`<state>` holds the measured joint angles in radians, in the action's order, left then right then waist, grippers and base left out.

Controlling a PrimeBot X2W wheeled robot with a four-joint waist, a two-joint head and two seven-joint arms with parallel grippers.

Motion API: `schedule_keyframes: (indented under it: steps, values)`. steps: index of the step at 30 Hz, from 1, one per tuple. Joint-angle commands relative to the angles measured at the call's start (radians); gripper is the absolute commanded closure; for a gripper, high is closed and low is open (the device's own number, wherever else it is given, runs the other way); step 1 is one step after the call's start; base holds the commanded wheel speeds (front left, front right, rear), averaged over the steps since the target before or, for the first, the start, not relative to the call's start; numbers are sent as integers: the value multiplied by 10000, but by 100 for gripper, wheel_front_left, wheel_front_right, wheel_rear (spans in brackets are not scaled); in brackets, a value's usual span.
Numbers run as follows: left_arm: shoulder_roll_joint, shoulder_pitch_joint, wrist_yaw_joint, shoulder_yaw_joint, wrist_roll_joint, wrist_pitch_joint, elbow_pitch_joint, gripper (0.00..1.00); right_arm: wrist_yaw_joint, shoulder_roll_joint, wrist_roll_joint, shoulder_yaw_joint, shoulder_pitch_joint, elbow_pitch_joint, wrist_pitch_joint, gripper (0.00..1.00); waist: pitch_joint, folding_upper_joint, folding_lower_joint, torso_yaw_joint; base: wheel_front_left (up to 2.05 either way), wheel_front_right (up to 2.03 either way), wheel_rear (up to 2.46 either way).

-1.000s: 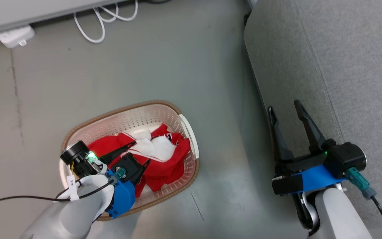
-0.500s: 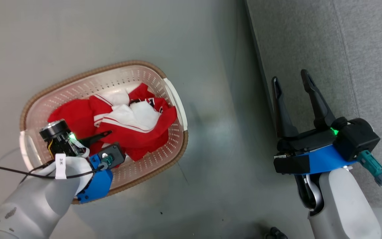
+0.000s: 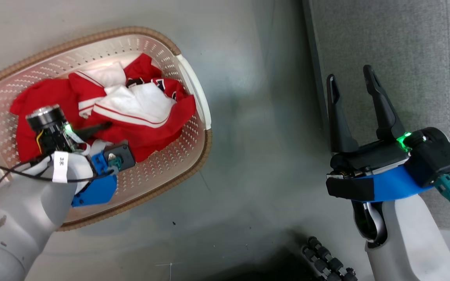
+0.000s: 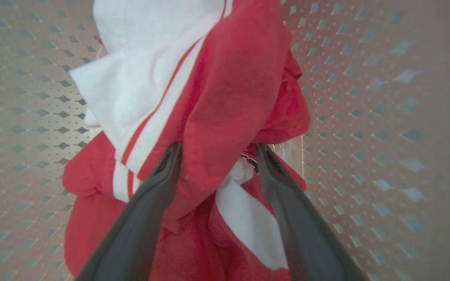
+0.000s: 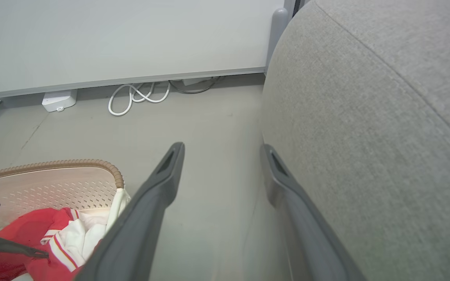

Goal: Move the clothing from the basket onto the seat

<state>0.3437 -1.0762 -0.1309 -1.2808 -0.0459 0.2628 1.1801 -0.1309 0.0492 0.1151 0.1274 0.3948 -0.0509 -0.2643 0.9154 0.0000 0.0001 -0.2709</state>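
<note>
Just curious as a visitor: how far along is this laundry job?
Done: nothing; the red-and-white clothing lies in the basket, none on the visible grey seat. In hand: the left gripper is in the basket, open fingers astride one fold. Left: grip, lift, carry over. The right gripper hangs open beside the seat.

clothing soft matt cloth; basket smooth perforated plastic; seat rough textured fabric

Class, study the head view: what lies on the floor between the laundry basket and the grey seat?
Bare grey floor: nothing lies on the strip between the basket and the seat. The head view shows this plainly.
</note>
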Motion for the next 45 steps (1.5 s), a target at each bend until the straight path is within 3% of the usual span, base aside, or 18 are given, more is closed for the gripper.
schedule_keyframes:
  steps: [1, 15, 16, 17, 18, 29, 45]
  values:
    - [30, -293, 13, -11, 110, 31, 39, 0, 3, 21, 36, -3, 204, 103, -3, 0, 244, 0, -1, -57, 0, 0, 0]
    - [-240, -1372, 13, -14, 521, 31, 46, 0, 3, 22, 159, -4, 202, 547, -3, 0, 948, 0, -1, 87, 0, 0, 0]
    - [-266, -1391, 13, -14, 524, 31, 34, 60, 3, 22, 168, -4, 201, 545, -3, 0, 962, 0, -1, 105, 0, 0, 0]
    - [-286, -1389, 13, -14, 533, 31, 6, 89, 3, 22, 165, -3, 207, 544, -3, 0, 974, 0, -1, 122, 0, 0, 0]
    - [-298, -1372, 13, -14, 540, 31, -10, 100, 3, 22, 166, 4, 219, 531, -3, 0, 980, 0, -1, 135, 0, 0, 0]
    - [-657, -859, 11, -15, 37, 33, -557, 100, 3, 24, 149, -106, 140, 273, -3, 0, 506, 0, -1, 592, 0, 0, 0]
    - [-916, 503, 122, 649, -1069, 33, -2578, 100, 3, 24, -82, -139, -124, -497, -3, 0, -1889, 0, -1, 1336, 0, 0, 0]
